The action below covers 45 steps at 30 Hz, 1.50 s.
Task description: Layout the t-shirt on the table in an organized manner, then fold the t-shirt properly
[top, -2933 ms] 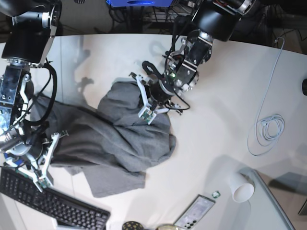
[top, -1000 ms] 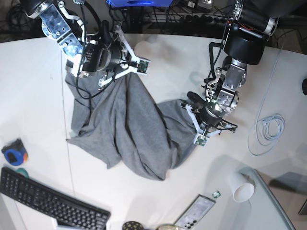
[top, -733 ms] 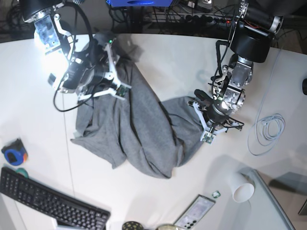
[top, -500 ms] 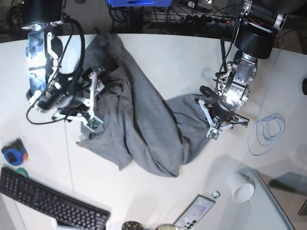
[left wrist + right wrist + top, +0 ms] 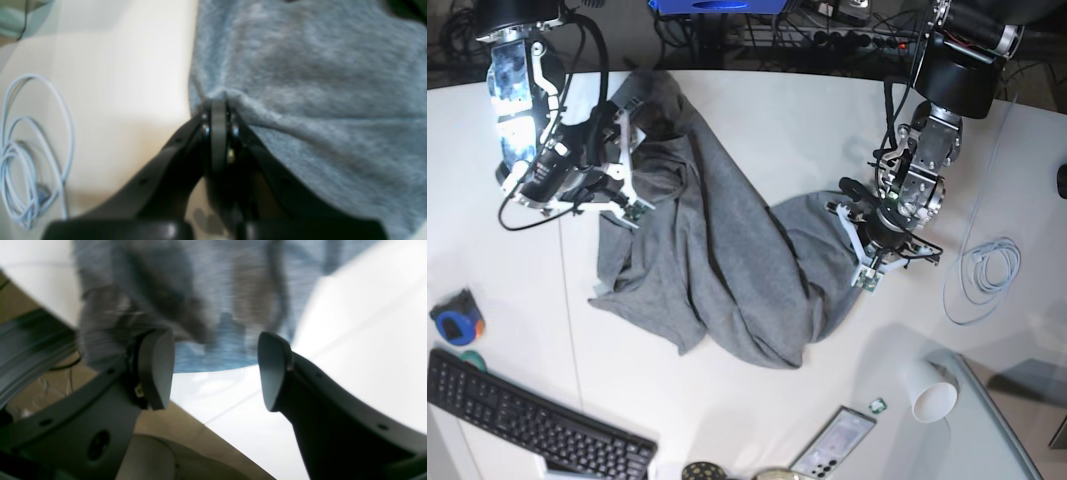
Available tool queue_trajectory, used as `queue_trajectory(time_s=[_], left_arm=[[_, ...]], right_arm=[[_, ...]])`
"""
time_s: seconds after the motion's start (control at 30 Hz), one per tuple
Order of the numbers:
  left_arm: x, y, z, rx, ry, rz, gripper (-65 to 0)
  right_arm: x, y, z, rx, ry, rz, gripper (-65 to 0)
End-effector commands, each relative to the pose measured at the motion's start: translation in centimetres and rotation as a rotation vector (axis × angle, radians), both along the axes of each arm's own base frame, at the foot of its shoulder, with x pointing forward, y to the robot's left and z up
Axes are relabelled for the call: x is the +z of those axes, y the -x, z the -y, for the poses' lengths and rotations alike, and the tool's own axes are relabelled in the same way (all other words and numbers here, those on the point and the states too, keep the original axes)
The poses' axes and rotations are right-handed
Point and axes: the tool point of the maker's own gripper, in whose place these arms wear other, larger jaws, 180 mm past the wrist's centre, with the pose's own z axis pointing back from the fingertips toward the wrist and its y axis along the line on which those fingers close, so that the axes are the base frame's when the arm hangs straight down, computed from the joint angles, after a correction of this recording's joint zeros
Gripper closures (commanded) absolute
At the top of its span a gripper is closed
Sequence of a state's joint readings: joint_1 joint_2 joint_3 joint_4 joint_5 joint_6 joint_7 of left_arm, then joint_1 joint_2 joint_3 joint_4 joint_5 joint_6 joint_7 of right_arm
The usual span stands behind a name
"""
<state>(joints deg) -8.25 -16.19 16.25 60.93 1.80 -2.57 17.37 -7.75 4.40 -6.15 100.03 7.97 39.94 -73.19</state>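
Note:
The heather-grey t-shirt [image 5: 717, 250] lies crumpled in a long diagonal heap on the white table [image 5: 757, 130], from the far edge down to the front middle. My left gripper [image 5: 865, 272] is shut on the shirt's right-hand edge, and the left wrist view shows the pinched cloth [image 5: 300, 100] at the closed fingertips [image 5: 218, 110]. My right gripper [image 5: 630, 165] hovers over the shirt's upper left part. Its pads [image 5: 156, 370] stand wide apart with nothing between them, and the blurred t-shirt [image 5: 206, 290] lies just beyond.
A coiled pale cable [image 5: 987, 268] lies right of the left gripper. A white cup [image 5: 932, 395], a phone [image 5: 832, 445] and a clear tray [image 5: 997, 430] sit at the front right. A black keyboard [image 5: 527, 425] and a small blue object [image 5: 452, 325] are at the front left.
The right gripper opened and let go of the shirt's upper end, which dropped near the far edge. That gripper swung down-left, then back up. The left gripper moved well to the right, still holding.

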Motion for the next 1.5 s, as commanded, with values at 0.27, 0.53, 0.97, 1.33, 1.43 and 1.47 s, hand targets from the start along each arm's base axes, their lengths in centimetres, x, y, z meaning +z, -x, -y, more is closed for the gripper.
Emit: queue_trajectory(time_s=[0.27, 0.53, 0.97, 1.33, 1.43, 1.47], left_arm=[[3.7, -2.3, 1.0, -0.02, 0.022, 0.113, 0.0], [5.6, -2.8, -4.0, 0.138, 0.042, 0.173, 0.0], [3.8, 2.3, -11.5, 0.339, 0.016, 0.132, 0.0], [3.3, 3.9, -13.1, 0.365, -0.004, 0.11, 0.0], [3.4, 3.8, -13.1, 0.365, -0.004, 0.114, 0.0], [3.4, 3.7, -13.0, 0.365, -0.002, 0.115, 0.0]], right_arm=[[2.6, -3.1, 1.8, -0.084, -0.012, 0.112, -36.2], [4.2, -4.2, 2.3, -0.096, 0.005, 0.157, -36.2], [1.9, -7.5, -0.7, -0.268, -0.19, 0.083, -36.2], [-2.3, -7.3, 2.6, -0.585, -0.312, -0.113, -36.0], [-2.6, -6.8, 3.2, -0.681, -0.383, -0.176, -36.0], [-2.6, -6.8, 3.0, -0.713, -0.432, -0.194, -36.0]])
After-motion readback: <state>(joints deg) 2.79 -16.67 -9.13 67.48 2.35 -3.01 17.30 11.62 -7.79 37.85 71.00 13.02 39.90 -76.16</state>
